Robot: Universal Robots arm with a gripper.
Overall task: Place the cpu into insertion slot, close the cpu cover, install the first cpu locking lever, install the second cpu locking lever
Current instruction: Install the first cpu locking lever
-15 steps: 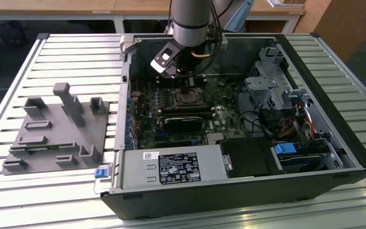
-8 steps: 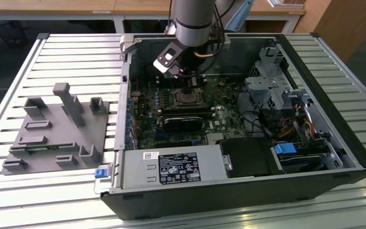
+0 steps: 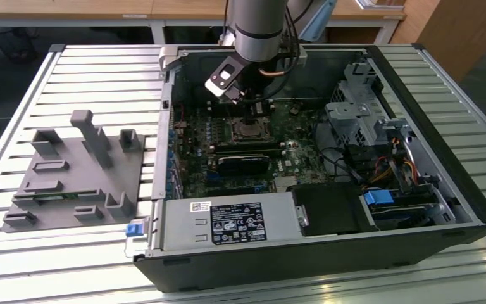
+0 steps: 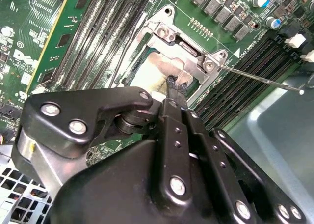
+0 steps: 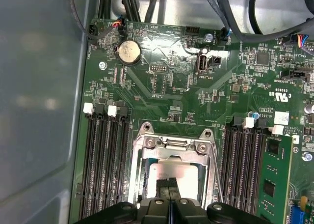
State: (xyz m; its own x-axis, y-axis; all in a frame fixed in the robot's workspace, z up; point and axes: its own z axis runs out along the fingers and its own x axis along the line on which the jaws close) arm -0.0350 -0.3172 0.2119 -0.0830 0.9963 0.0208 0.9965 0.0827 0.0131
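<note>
In the exterior view my gripper (image 3: 252,114) reaches down into the open computer case, right over the insertion slot (image 3: 247,131) on the green board. Both wrist views show the silvery cpu cover (image 5: 172,144) (image 4: 169,33) lying over the socket. The cpu (image 5: 169,171) (image 4: 156,67) shows its grey top through the cover's window. My gripper (image 5: 170,183) (image 4: 174,86) is shut, its tips together at the window's edge with nothing between them. A thin locking lever (image 4: 265,80) sticks out sideways from the socket. A second wire lever (image 4: 128,47) runs along the opposite side.
Black memory slots (image 5: 105,160) flank the socket on both sides. A black graphics card (image 3: 243,166) and the power supply (image 3: 226,221) lie nearer the case's front. Drive cages and cables (image 3: 369,126) fill the exterior view's right. A grey fixture (image 3: 78,171) sits on the slatted table.
</note>
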